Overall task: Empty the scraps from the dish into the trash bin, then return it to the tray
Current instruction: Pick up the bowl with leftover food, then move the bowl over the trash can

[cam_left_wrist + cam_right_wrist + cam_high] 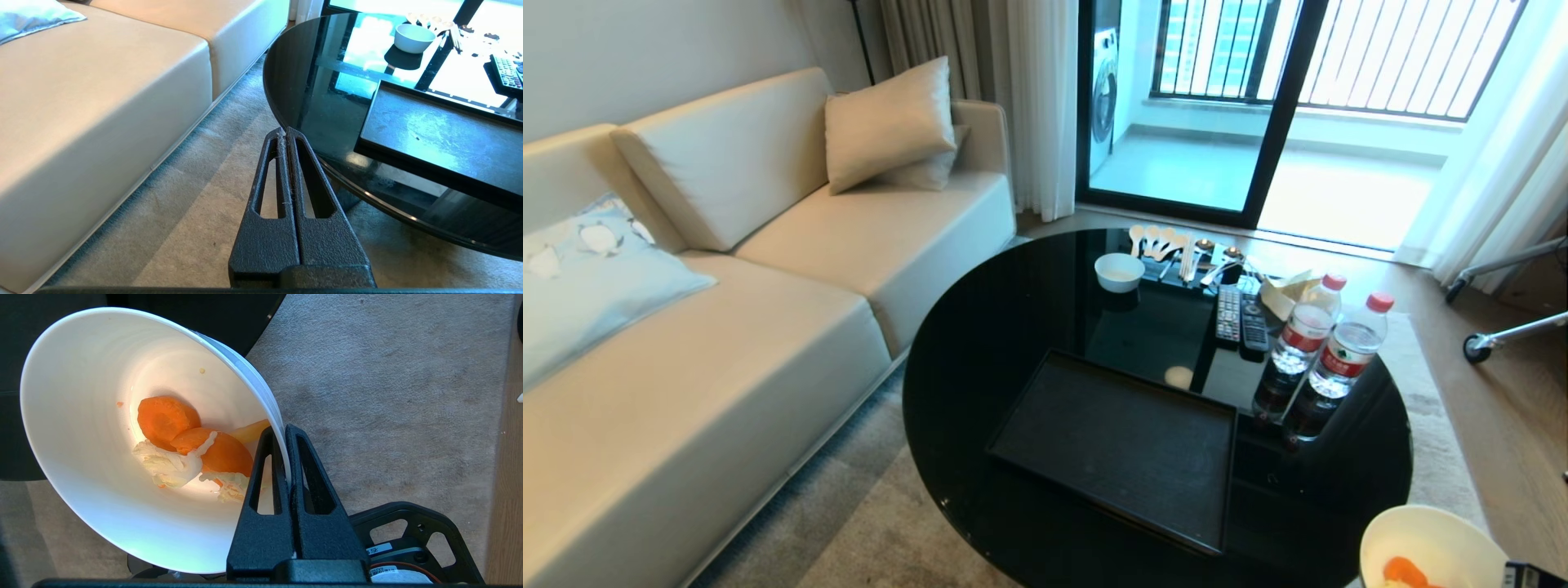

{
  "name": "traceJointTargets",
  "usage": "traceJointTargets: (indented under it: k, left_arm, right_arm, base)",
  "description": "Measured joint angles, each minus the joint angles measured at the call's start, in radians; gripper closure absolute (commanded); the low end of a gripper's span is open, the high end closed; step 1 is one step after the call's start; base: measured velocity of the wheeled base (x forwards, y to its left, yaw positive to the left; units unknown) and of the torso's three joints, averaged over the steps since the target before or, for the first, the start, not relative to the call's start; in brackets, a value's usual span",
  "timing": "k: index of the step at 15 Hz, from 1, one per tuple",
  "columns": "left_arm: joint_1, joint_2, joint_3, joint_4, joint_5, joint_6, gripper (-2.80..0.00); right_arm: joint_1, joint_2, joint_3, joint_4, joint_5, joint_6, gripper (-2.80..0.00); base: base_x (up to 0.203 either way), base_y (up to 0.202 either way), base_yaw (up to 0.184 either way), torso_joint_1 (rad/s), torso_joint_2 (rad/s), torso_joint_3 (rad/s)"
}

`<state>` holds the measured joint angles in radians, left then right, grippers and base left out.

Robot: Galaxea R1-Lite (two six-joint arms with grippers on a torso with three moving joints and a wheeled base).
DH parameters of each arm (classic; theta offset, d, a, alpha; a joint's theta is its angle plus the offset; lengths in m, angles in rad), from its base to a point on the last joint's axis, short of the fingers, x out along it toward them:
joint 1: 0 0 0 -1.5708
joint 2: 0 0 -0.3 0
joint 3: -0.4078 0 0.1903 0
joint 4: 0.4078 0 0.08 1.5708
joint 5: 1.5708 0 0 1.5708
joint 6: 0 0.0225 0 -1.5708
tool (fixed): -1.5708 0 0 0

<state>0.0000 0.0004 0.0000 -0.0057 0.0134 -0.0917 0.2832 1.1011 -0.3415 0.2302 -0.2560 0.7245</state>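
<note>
White dish [94, 465] with scraps [192, 453] is pinched at its rim by our right claw [286, 457] over carpet, left claw [286, 132] pressed together, tray [1119, 445] bare.

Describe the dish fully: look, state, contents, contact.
The dish is a plain, glossy white deep round bowl. The right claw is shut on its rim, one finger inside, one outside. It hangs off the black table's near right edge above carpet, with the scraps, orange slices and pale pieces, inside.
</note>
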Motion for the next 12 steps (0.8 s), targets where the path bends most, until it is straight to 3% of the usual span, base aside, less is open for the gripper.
traceJointTargets:
  k: [12]
  left_arm:
    - [0.000, 0.000, 0.000, 0.000, 0.000, 0.000, 0.00]
  right_arm:
    - [0.026, 0.008, -0.010, -0.004, 0.000, 0.004, 0.00]
  base:
    - [0.000, 0.000, 0.000, 0.000, 0.00, 0.000]
